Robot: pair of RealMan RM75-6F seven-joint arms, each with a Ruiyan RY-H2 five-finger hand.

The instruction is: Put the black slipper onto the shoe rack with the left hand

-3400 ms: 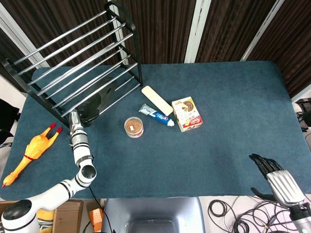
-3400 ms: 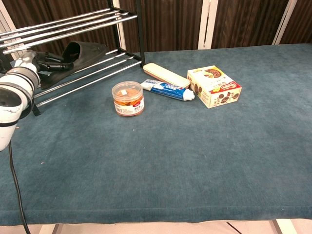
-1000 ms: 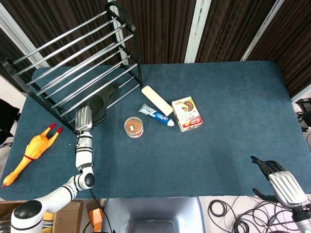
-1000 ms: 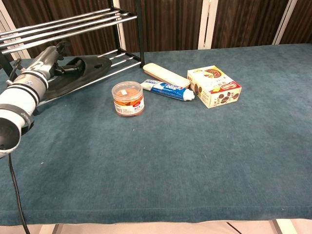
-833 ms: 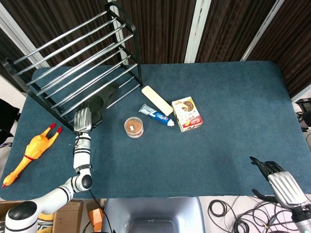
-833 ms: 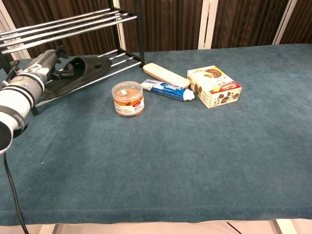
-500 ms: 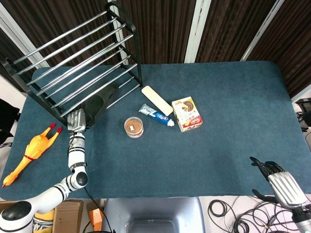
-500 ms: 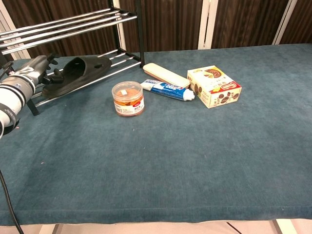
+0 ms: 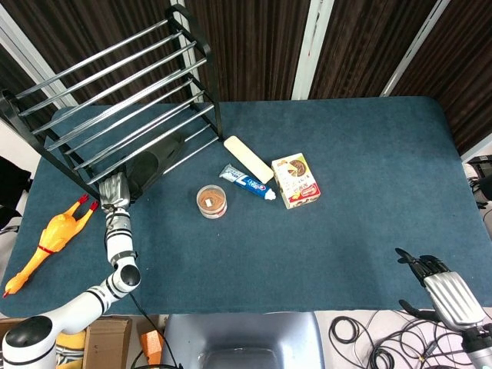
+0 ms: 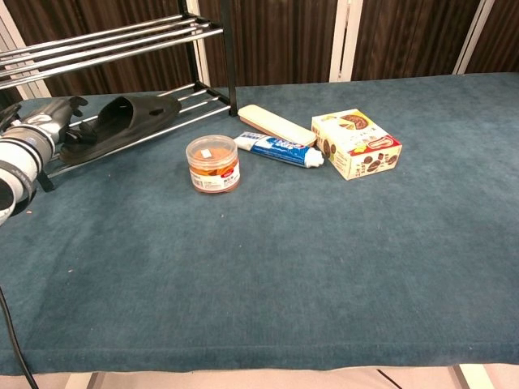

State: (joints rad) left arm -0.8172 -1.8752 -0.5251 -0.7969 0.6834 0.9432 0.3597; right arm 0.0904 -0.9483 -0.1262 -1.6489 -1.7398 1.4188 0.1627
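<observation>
The black slipper lies on the lowest bars of the black-and-chrome shoe rack at the table's far left, toe pointing right. In the chest view the slipper rests flat on the low shelf of the rack. My left hand is at the slipper's heel, beside the rack's front leg. In the chest view the left hand has dark fingers above and below the heel; whether they still grip it is unclear. My right hand hangs off the table's near right corner, fingers apart, holding nothing.
A yellow rubber chicken lies left of my left arm. Right of the rack sit an orange jar, a toothpaste tube, a beige case and a cookie box.
My left hand has come down at the slipper's heel. The slipper now lies flat on the low shelf, and the rack has shifted slightly left.
</observation>
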